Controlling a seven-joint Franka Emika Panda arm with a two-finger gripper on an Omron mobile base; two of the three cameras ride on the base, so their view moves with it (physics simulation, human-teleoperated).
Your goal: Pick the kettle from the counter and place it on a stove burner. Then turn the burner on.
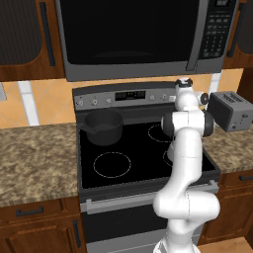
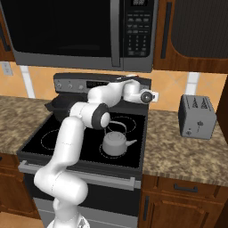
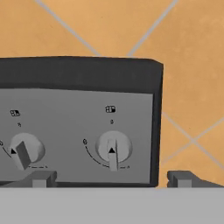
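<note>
presently logged, nearest item first.

- counter (image 2: 187,151): mottled brown worktop on both sides of the cooktop, dark wood fronts below.
- kettle (image 2: 116,143): small grey, knobbed lid, spout toward the toaster; it stands on the black glass cooktop (image 1: 143,163) at the front right, apparently over a small burner ring, free of the gripper. placing looks done; the knob step is judged to be the one in hand.
- stove burner (image 1: 112,164): a white ring, front left, bare; a further ring lies behind the kettle.
- saucepan (image 1: 103,127): dark grey, on the back left ring, well apart from the kettle.
- toaster (image 2: 196,116): grey, on the right counter, near the wall.
- gripper (image 3: 111,178): jaws spread fully wide, holding nothing; fingertips (image 3: 42,177) straddle the rightmost knob (image 3: 113,148) of the back panel, not yet touching it.
- neighbouring knob (image 3: 24,151): just left, pointer tilted.
- control panel (image 1: 129,95): grey, with a small display; digits too blurred to read.
- microwave (image 1: 133,34): above, keypad at right; legends illegible.

risks: several knobs look alike, so the rightmost one may govern another ring and leave the kettle cold; closing off-centre could let the fingers slip off the narrow grip bar; the elbow hangs near the kettle and could nudge it.

writing: small burner icons and a mark above each knob, none readable; no brand seen.
</note>
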